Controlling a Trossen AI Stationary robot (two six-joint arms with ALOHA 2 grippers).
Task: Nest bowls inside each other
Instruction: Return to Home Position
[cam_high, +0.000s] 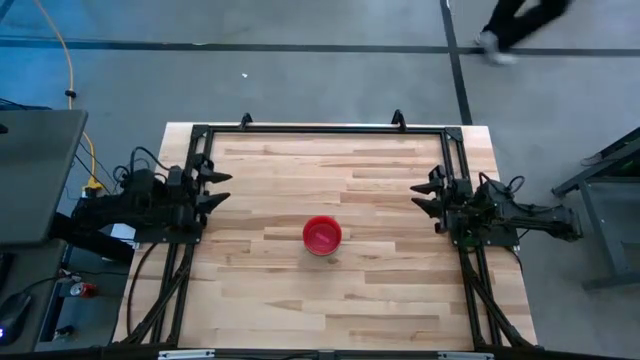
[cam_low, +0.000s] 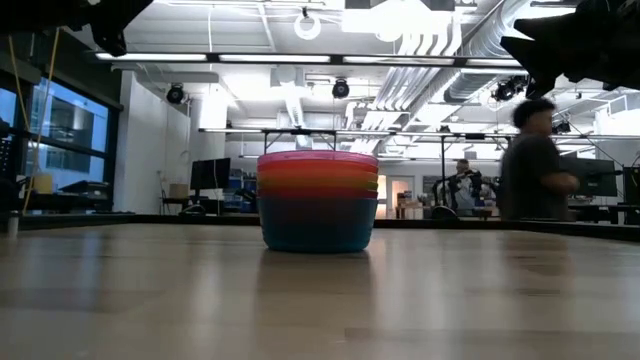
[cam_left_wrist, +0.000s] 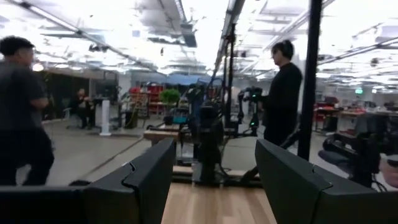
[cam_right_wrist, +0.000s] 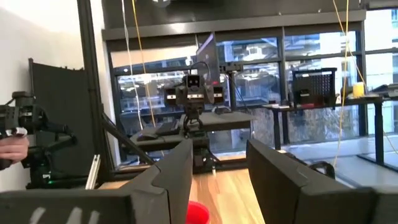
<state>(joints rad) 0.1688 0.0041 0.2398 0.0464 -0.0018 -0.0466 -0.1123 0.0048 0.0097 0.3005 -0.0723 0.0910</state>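
The bowls stand as one nested stack (cam_high: 322, 235) at the middle of the wooden table, its base on the wood. From above only the pink-red top bowl shows. In the low view the stack (cam_low: 318, 200) shows a pink rim on top, orange and yellowish bands below, and a blue bowl at the bottom. Its red edge (cam_right_wrist: 198, 213) peeks into the right wrist view. My left gripper (cam_high: 216, 188) is open at the table's left edge, raised, well clear of the stack. My right gripper (cam_high: 428, 195) is open at the right edge, likewise clear.
A black frame (cam_high: 320, 128) runs along the table's far edge and sides. Bare wood (cam_high: 330, 300) surrounds the stack. People stand and walk in the room beyond the table (cam_low: 535, 165), (cam_left_wrist: 283, 93). A hand holding a camera rig (cam_right_wrist: 15, 134) shows off the table.
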